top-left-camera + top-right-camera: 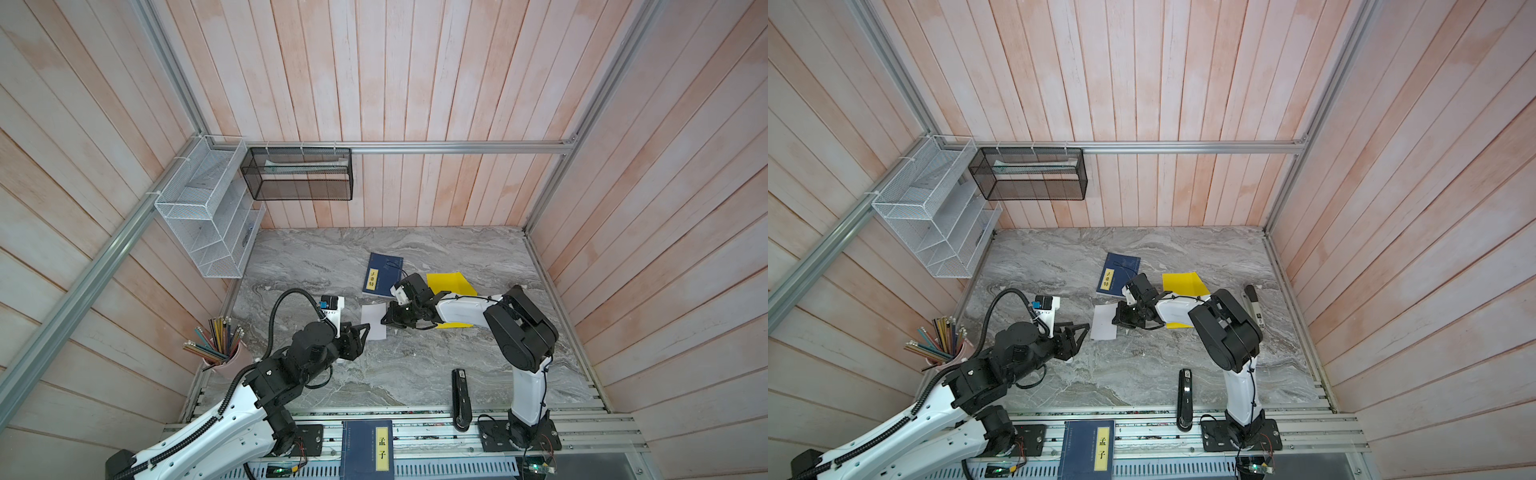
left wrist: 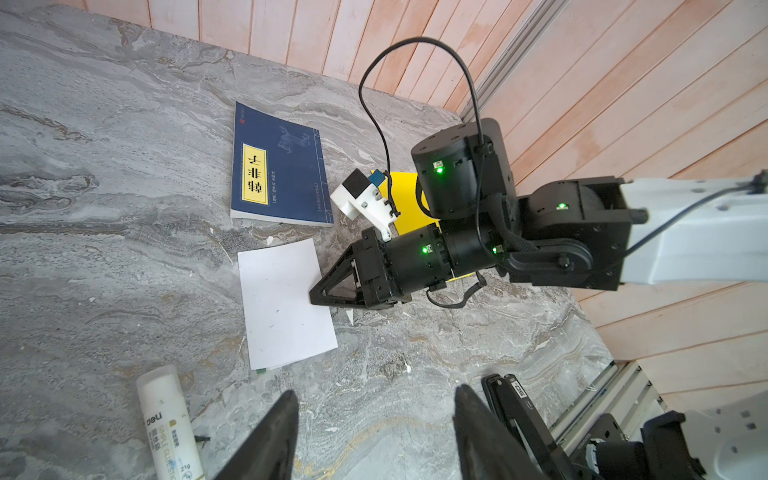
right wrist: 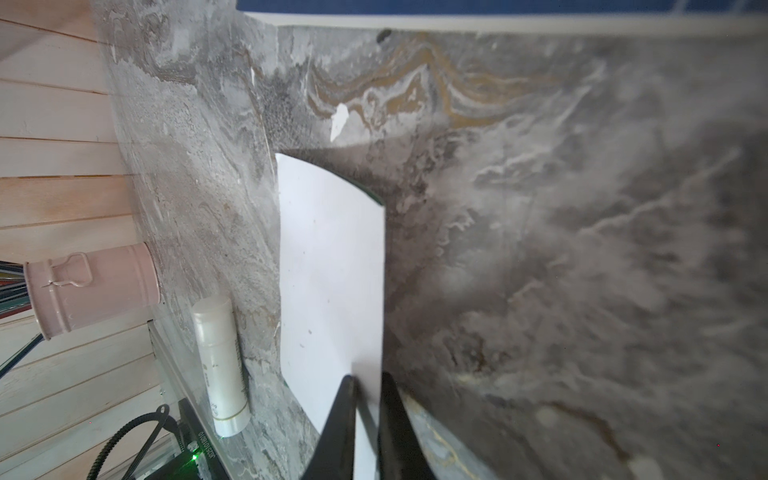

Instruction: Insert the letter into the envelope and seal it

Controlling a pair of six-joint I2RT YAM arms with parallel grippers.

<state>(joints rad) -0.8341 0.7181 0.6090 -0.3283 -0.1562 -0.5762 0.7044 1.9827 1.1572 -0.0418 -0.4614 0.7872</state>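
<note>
The grey marbled surface (image 1: 415,365) carries most of the things. The yellow envelope (image 1: 451,282) lies flat toward the back right, and the right arm (image 1: 469,309) crosses over it and hides its middle part. Just left of it lies a dark blue book (image 1: 384,274) with a yellow label. A second blue book (image 1: 368,449) rests on the front rail.

The letter (image 1: 374,320) lies in front of the first book, apart from the envelope. It shows a plain white face, and one far corner curls up a little in the right wrist view (image 3: 332,266). The right end effector (image 3: 368,384) is at the letter's near edge; its fingers stand only slightly apart, with the edge of the sheet between them. Whether they press the paper I cannot tell.

The left end effector (image 2: 376,419) hovers above the surface in front of the letter, fingers well apart and holding nothing.

A pink cup (image 1: 232,357) with pencils stands at the left edge. A black stapler (image 1: 461,399) lies at the front right. A white glue stick (image 2: 168,424) lies near the left arm.
</note>
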